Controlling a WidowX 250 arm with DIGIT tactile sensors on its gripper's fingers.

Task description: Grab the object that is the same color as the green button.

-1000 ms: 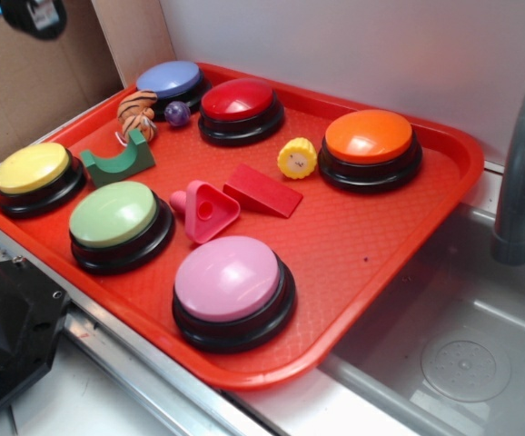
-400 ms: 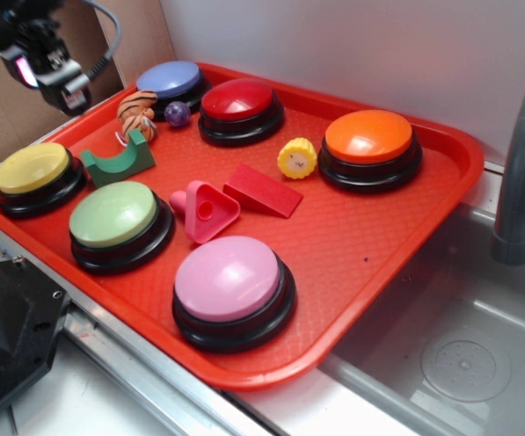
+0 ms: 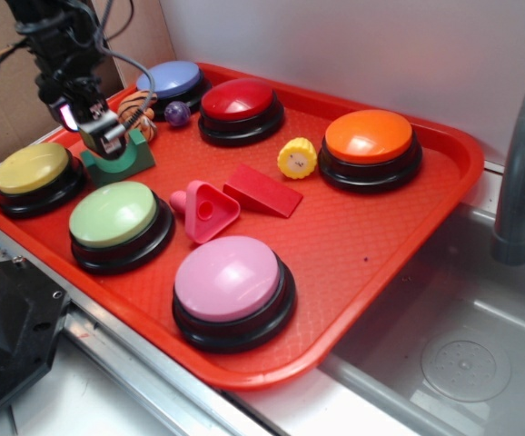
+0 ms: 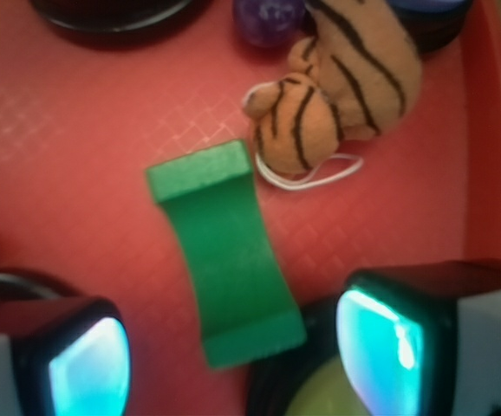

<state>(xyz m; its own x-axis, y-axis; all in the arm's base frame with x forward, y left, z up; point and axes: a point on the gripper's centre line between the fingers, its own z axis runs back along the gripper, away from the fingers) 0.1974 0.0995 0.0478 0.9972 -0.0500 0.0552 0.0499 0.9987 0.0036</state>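
While end effector [image 3: 99,136] hovers open, empty, over 1 green block [image 4: 224,251], tray [image 3: 371,236] holds 6 btns.

Black arm [image 3: 58,41] of blocky jointed segments, trailed by dark looping cables [image 3: 122,54]. Gripper [image 3: 90,123] black-bodied, tipped with pale grey fingers [image 4: 484,347]. Glossy pads [image 4: 380,334] in black frames, glowing cyan up close, pinkish from outside.

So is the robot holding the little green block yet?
No, nothing is held. The gripper is open above the green block, with its fingers apart on either side and not touching it.
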